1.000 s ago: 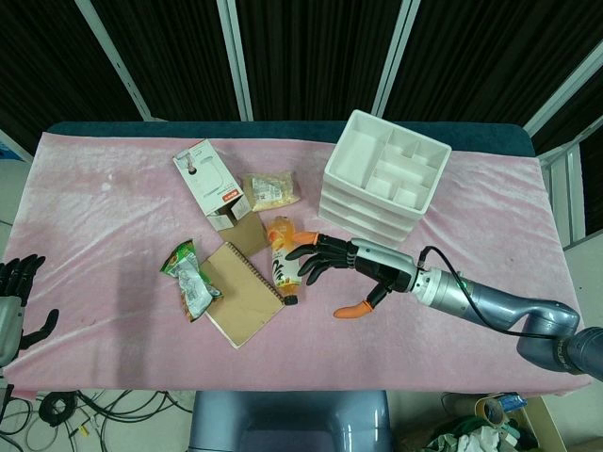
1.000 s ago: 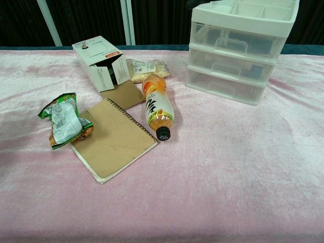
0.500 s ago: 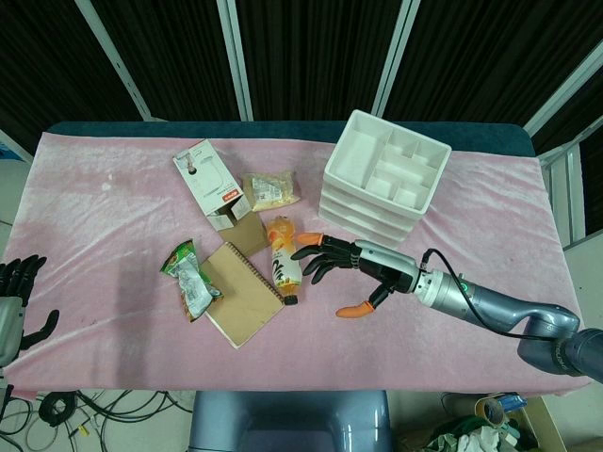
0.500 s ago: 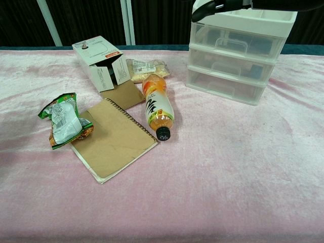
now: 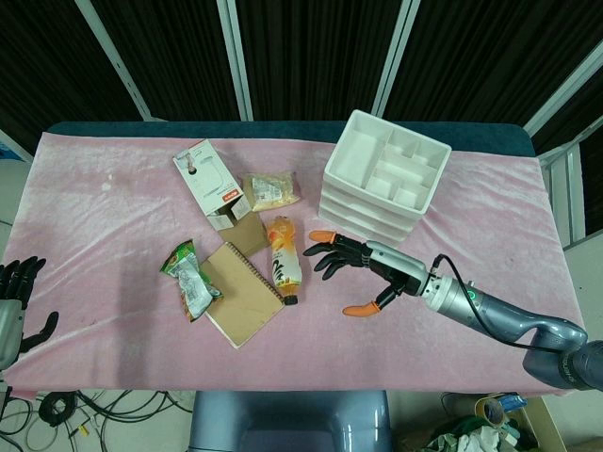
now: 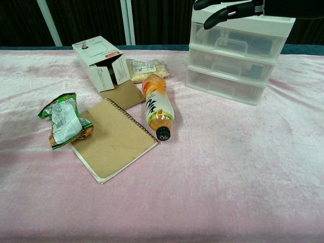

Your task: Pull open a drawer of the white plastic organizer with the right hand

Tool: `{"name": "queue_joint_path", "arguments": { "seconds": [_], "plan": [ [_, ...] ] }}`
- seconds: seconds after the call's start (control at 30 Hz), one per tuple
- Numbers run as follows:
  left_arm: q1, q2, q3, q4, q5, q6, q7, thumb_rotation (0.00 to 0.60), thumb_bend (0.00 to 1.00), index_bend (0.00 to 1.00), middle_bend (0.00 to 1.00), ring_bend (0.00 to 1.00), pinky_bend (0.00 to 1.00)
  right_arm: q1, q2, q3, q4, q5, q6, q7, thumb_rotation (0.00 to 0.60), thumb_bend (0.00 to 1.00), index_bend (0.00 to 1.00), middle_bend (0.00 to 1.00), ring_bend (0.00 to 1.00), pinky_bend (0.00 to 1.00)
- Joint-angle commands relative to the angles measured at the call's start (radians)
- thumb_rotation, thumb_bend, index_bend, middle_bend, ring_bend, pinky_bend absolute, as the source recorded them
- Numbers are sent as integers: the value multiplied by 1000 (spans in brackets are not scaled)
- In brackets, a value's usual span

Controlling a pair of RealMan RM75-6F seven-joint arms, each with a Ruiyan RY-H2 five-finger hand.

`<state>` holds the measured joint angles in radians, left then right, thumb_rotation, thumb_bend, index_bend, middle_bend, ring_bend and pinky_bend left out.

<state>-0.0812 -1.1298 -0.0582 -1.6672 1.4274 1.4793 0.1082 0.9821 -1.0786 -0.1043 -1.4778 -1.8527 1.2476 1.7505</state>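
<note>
The white plastic organizer [image 5: 382, 179] [image 6: 233, 58] stands at the back right of the pink cloth, its three clear drawers all closed. My right hand [image 5: 363, 266] hangs in the air in front of it with fingers spread and nothing held. In the chest view the right hand [image 6: 228, 7] shows at the top edge, level with the organizer's top. My left hand [image 5: 14, 306] rests low at the far left edge, off the table, fingers apart.
An orange drink bottle [image 5: 283, 261] lies just left of the right hand. Beside it are a brown spiral notebook [image 5: 243, 292], a green snack bag [image 5: 191, 280], a white carton [image 5: 209, 184] and a small food packet [image 5: 268, 189].
The right hand has drifted to the right, away from the bottle and closer in front of the organizer. It has come further into the chest view. The left hand stayed put.
</note>
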Motion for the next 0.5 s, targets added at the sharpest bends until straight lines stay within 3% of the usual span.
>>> {"name": "queue_joint_path", "arguments": {
  "seconds": [0.03,0.13,0.27,0.33,0.5],
  "plan": [
    [-2,0,2,-1,1,-4,6,600,354,83,59,15,4,-23,21,23,-77,106,-81,-182,600,122,78,166,246,262],
    [0,0,4,0,4,-2,7,600,354,83,58,15,5,-60,7,43,-142,214,-136,-389,600,122,79,232,314,287],
    [1,3,3,-4,0,-3,2,600,354,83,59,15,10,-107,-44,61,-186,361,-190,-668,600,141,78,333,453,470],
    [0,3,1,-4,-1,-3,0,600,354,82,59,15,22,-132,-90,71,-206,434,-200,-840,600,215,79,396,520,584],
    [0,3,0,-5,-6,-6,0,600,354,82,59,15,33,-151,-176,86,-211,524,-276,-953,600,328,76,491,610,730]
  ]
}}
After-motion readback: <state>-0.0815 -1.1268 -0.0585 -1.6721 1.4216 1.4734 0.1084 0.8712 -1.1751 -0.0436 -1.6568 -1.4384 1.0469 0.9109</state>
